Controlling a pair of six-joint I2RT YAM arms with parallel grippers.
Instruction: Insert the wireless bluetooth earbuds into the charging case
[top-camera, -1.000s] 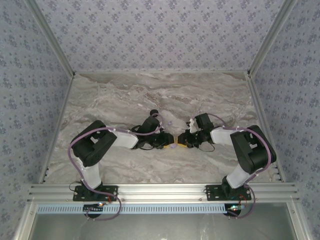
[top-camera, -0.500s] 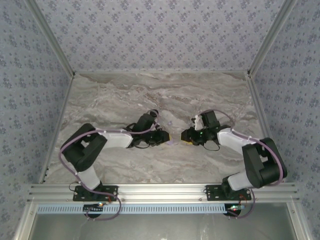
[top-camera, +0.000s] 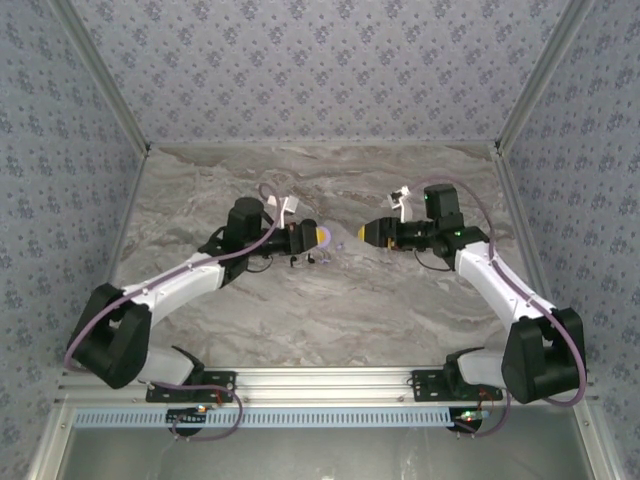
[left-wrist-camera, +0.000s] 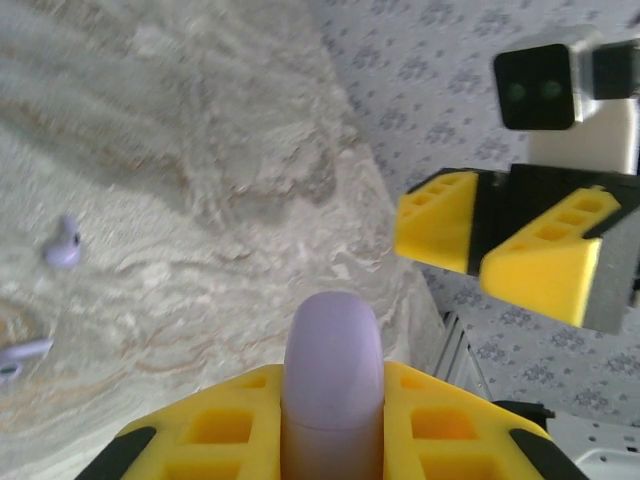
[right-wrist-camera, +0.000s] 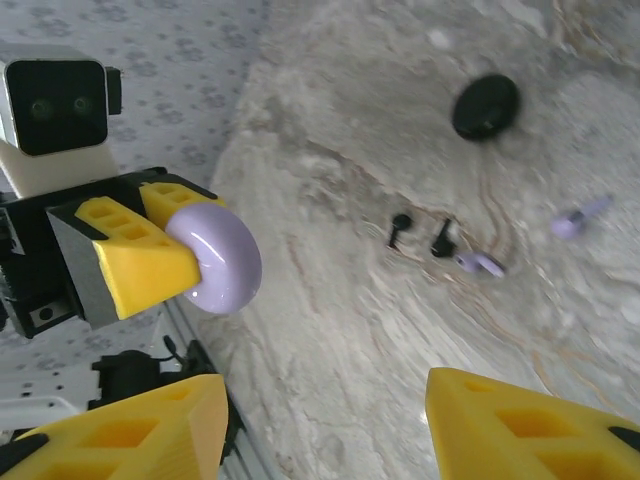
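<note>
Left end effector (left-wrist-camera: 335, 385) clamps the lilac disc (left-wrist-camera: 332, 340) edge-on, above the tabletop (right-wrist-camera: 330, 310). Right end effector (right-wrist-camera: 322, 400) is spread wide and empty, facing it. Black charging case (right-wrist-camera: 485, 106) lies flat on the tabletop, well apart from both. Two black earbuds (right-wrist-camera: 400, 228) lie side by side near it, with a lilac earbud (right-wrist-camera: 482, 263) just beside them. Probably the right one goes for a black earbud: close partway first, pinch one only, miss the lilac neighbour. Can't tell if the case is open. Earbud orientation is too small to read. The disc's lower half is hidden in the grip.
</note>
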